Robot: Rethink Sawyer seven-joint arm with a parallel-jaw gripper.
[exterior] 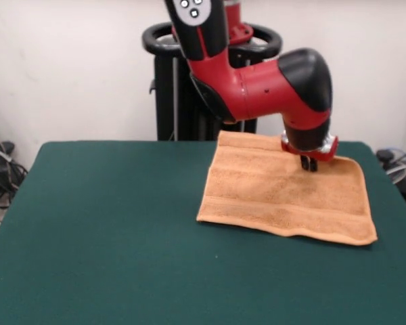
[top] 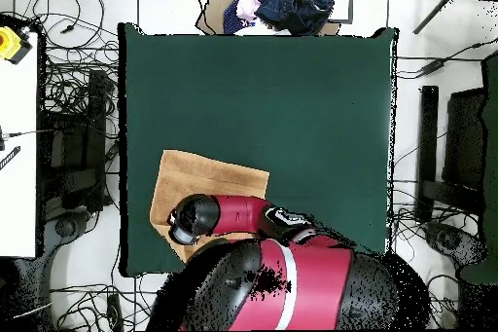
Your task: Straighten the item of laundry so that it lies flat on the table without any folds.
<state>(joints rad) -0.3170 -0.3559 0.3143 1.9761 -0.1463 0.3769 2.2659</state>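
Dark green felt tabletop before a white wall; cables on the floor around it. Orange-tan terry towel lies far right, under the hand. Hand's opening: closed.

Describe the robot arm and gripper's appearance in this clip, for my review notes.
The glossy red arm has rounded black joint caps and a black upper panel with small white markings. A silver-and-red collar sits above the small black gripper. In the overhead view a white stripe crosses its red body.

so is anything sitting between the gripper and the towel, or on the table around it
Nothing visible does. The gripper is right down at the towel near its far edge, and the green table around the towel is bare felt.
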